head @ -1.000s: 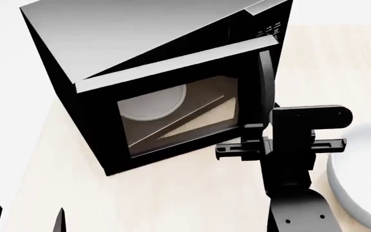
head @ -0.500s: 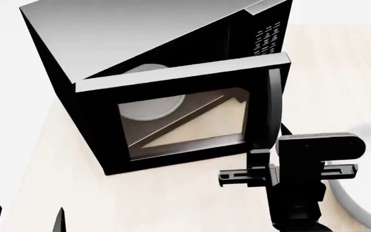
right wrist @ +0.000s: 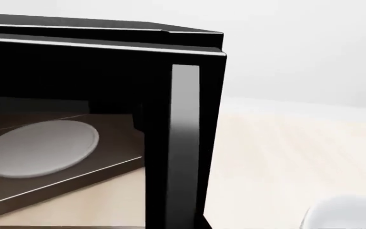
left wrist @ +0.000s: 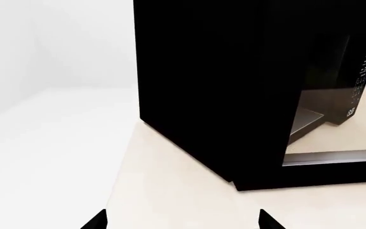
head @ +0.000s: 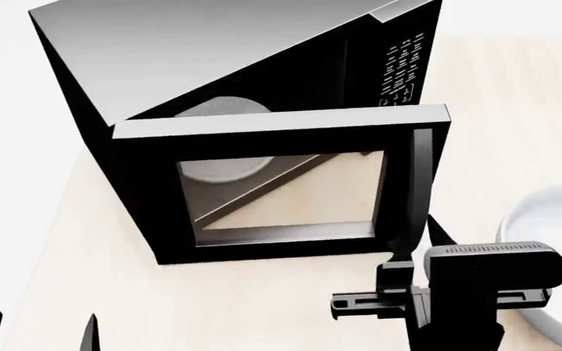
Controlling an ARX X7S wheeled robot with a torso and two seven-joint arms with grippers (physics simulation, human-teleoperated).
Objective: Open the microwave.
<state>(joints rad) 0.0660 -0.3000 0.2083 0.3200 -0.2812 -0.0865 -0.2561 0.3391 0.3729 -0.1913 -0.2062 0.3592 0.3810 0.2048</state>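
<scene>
From the head view, the large black boxy microwave with its grey top (head: 213,51) filled the upper left and centre of the frame, standing on the pale wooden table (head: 261,307). Its glass-windowed door (head: 281,183) stood swung well out from the body, the white round turntable (head: 225,164) showing through the glass and over the door's top edge. The vertical black handle (head: 416,186) ran down the door's right side, and the right gripper (head: 410,256) sat at its lower end in the lower right; whether its jaws were clamped on the handle I could not tell, since the camera block hid them. A white round bowl (head: 549,219) lay at the right edge. The left gripper (head: 37,329) showed only two finger tips, spread apart and holding nothing, at the lower left.

In the left wrist view, the microwave's black side wall filled the upper right, with the white-marked keypad (left wrist: 364,62) at the far right.

In the right wrist view, the handle stood centre frame, the turntable at left.

The pulling-open step seemed well under way; the next move likely called for letting go of the handle and backing the right gripper off.
</scene>
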